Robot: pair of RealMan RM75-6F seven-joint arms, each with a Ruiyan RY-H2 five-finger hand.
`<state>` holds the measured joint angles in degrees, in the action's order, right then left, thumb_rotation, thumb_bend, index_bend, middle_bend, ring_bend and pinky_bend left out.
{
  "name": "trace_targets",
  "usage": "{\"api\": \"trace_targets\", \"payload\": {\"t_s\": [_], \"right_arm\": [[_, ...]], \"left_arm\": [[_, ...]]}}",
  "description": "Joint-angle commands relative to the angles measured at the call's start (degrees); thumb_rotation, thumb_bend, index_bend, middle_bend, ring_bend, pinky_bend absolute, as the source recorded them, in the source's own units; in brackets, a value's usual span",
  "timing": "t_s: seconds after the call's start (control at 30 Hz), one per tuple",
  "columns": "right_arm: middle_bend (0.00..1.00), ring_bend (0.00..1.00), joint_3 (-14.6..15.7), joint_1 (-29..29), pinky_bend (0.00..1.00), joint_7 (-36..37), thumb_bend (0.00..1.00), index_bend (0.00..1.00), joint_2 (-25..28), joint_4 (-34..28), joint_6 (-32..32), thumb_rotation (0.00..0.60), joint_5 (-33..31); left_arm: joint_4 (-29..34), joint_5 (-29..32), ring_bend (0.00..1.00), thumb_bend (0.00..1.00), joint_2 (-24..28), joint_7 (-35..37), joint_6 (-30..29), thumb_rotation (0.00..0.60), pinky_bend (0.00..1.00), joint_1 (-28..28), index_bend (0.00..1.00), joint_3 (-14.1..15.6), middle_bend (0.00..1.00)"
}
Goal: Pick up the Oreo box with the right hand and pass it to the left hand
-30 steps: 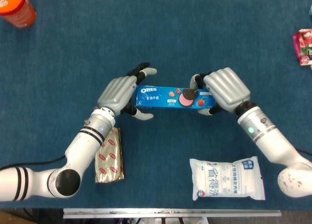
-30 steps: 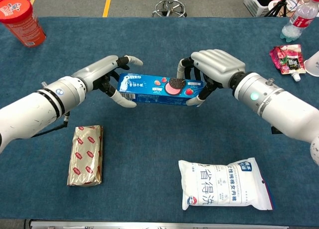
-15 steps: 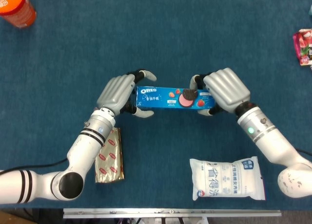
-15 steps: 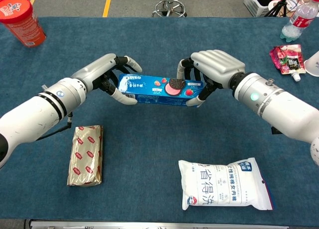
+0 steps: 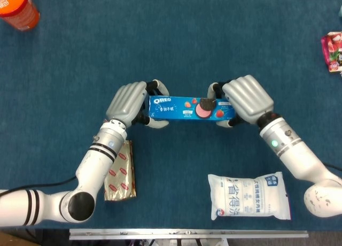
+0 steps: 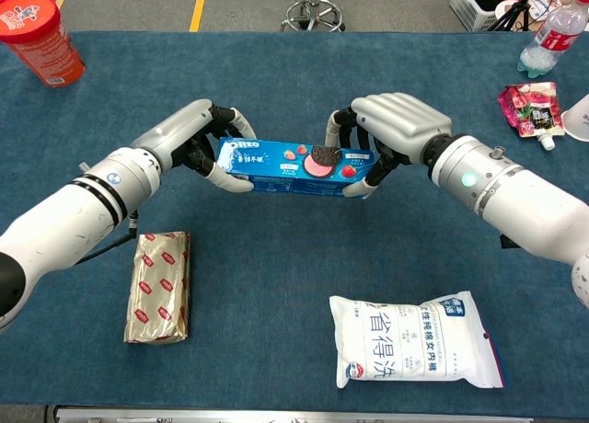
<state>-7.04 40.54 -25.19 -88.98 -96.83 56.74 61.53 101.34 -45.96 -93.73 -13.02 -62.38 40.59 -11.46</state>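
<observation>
The blue Oreo box [image 5: 184, 108] [image 6: 285, 164] hangs level above the blue table between both hands. My right hand [image 5: 246, 99] [image 6: 398, 127] grips its right end, fingers over the top and thumb beneath. At the box's left end, my left hand [image 5: 128, 102] [image 6: 189, 134] has its fingers curled over the top edge and its thumb under the near corner, touching the box. Part of the box's right end is hidden by the right hand.
A gold and red wrapped packet [image 5: 119, 171] [image 6: 158, 287] lies under the left forearm. A white bag [image 5: 249, 196] [image 6: 416, 341] sits near the front right. An orange canister [image 5: 16, 6] [image 6: 39, 37] stands far left; a pink pouch [image 5: 332, 51] [image 6: 528, 107] and a bottle [image 6: 552, 35] lie far right.
The left hand's fingers, spread wide a second ago, have curled down onto the box's left end. The right hand and the box have stayed in place.
</observation>
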Motion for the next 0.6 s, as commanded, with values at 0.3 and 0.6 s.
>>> {"api": "trace_targets", "payload": {"t_s": [0.3,0.6], "right_arm": [[0.62,0.62,0.1,0.1,0.55,0.2,0.17,0.55,0.0,0.0,0.1,0.600,0.0],[0.62,0.62,0.4,0.1,0.55,0.5,0.17,0.55,0.2,-0.1,-0.1,0.600,0.2]], "left_arm": [[-0.9,-1.5,0.47,0.07,-1.4,0.2,-1.6,0.600,0.62,-1.3,0.52,-0.2,0.54],[-1.3,-2.2,0.55,0.07,-2.2,0.6,-2.4,0.600,0.68,-2.2,0.61,-0.8,0.63]]}}
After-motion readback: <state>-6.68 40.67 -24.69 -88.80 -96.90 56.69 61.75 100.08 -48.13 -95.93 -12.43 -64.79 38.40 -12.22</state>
